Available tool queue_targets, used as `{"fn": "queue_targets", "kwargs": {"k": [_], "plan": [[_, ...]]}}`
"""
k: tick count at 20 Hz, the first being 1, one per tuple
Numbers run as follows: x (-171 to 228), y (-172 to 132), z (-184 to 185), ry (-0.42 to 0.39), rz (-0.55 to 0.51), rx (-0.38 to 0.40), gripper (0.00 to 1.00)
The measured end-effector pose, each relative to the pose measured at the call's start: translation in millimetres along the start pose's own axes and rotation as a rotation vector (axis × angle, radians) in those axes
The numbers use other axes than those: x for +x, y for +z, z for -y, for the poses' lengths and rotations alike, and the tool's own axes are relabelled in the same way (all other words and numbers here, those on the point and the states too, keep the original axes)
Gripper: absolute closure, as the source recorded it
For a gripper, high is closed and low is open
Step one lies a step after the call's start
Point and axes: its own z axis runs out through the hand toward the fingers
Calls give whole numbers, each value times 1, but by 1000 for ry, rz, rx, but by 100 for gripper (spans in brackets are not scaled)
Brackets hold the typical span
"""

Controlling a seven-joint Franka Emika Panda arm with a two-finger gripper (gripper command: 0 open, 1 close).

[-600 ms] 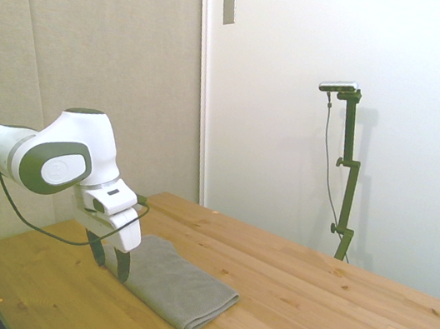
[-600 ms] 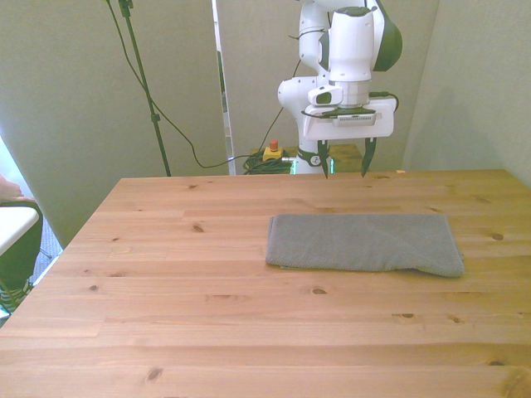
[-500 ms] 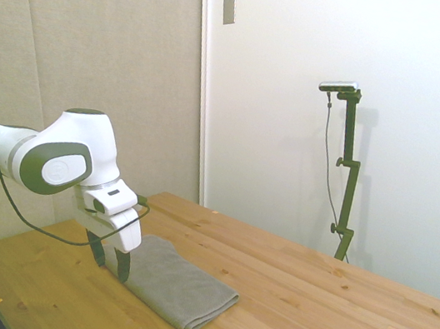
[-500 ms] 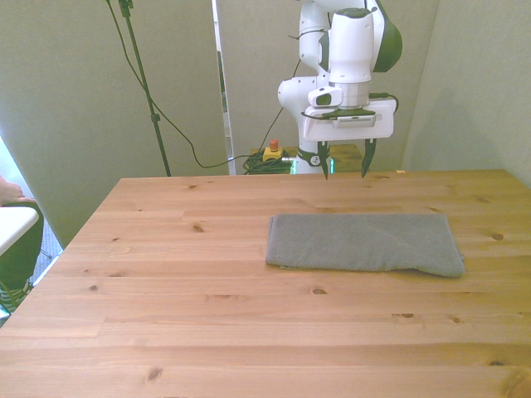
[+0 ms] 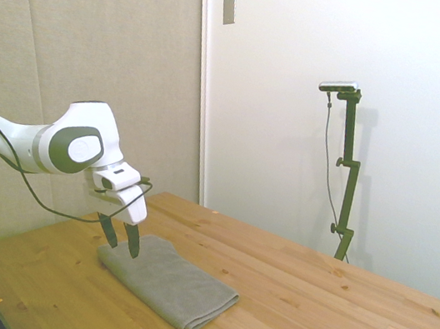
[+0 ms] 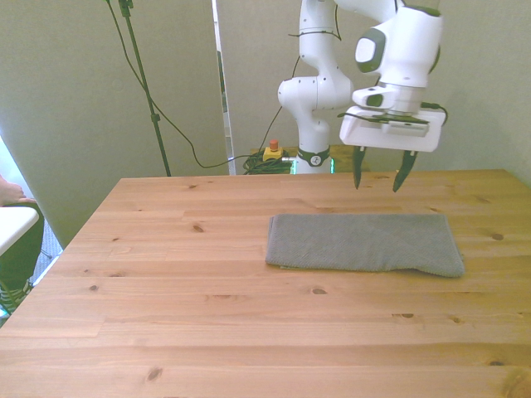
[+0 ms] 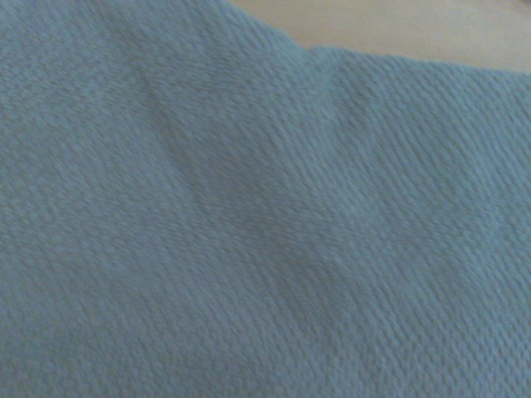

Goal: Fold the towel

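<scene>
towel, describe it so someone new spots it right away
Start at the wooden table. On the front view's right lies the towel, flat under the open end effector. It is plain grey, folded into a long rectangle, the only cloth there.

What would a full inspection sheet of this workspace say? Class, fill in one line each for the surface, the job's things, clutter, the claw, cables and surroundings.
Surface: wooden table, knotty planks, bare apart from the cloth.
Job's things: grey towel lies flat as a long layered rectangle toward the front view's right; the wrist view shows only its weave and a sliver of wood.
Clutter: nothing seen on the table.
Claw: claw open, empty, tips pointing down, above the towel's far edge, not touching it.
Cables: a black cable loops along the arm; more cables hang behind the table.
Surroundings: beige panels, white wall; a person's hand at the front view's left edge.
</scene>
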Motion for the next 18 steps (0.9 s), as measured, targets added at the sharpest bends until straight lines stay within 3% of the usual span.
{"fn": "queue_targets", "kwargs": {"k": [5, 10, 14, 18], "plan": [[-51, -3, 68, -9, -145, -116, 0], [-78, 18, 116, -48, -296, -311, 0], [-121, 35, 163, -115, -364, -372, 0], [-140, 31, 185, -129, -392, -398, 0]]}}
